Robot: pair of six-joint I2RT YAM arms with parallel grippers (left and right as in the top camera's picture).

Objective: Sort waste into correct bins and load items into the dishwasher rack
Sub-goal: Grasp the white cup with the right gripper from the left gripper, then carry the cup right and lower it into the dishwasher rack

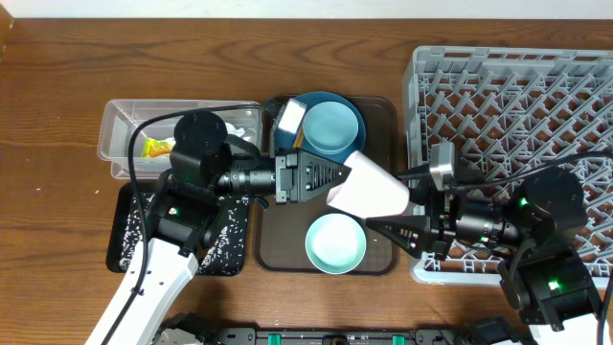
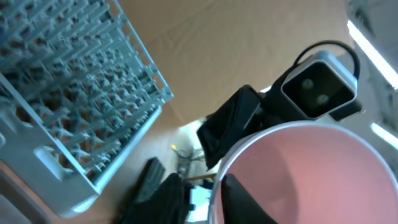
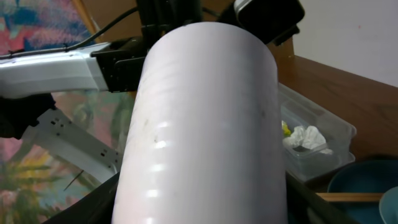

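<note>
The small pink cup (image 1: 369, 190) hangs in the air over the brown tray, lying on its side between both grippers. My left gripper (image 1: 340, 179) is opening to let go of its rim, with one finger inside the cup (image 2: 311, 174). My right gripper (image 1: 388, 206) is shut around its outer wall (image 3: 205, 124). The light blue bowl (image 1: 330, 129) sits on the dark blue plate (image 1: 358, 115). The pale mint bowl (image 1: 335, 242) stands below them. The clear tub (image 1: 120, 125) holds the napkin (image 3: 305, 137) and the yellow-green wrapper (image 1: 155, 148). Chopsticks (image 3: 348, 197) lie by the plate.
The grey dishwasher rack (image 1: 517, 86) fills the right side; it also shows in the left wrist view (image 2: 74, 93). The black tray (image 1: 225, 249), speckled with rice grains, lies at the left front under my left arm. The brown serving tray (image 1: 383, 105) is in the middle.
</note>
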